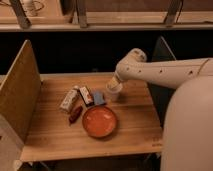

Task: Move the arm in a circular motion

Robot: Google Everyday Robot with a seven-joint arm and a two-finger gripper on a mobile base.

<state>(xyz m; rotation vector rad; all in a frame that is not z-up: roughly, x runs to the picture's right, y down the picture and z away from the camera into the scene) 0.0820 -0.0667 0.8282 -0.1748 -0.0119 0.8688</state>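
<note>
Arm [165, 72], smooth cream tube, holds its tan pincer [112, 91], open or closed I cannot tell, above a wooden table [135, 117].

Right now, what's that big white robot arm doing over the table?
The cream-white arm reaches in from the right over the wooden table. Its gripper hangs well above the tabletop near the back middle, just right of a small blue packet and behind the orange bowl. A few snack packets lie further left. It doesn't seem to be grabbing any of them; its job is only to swing the arm around in a circle.
</note>
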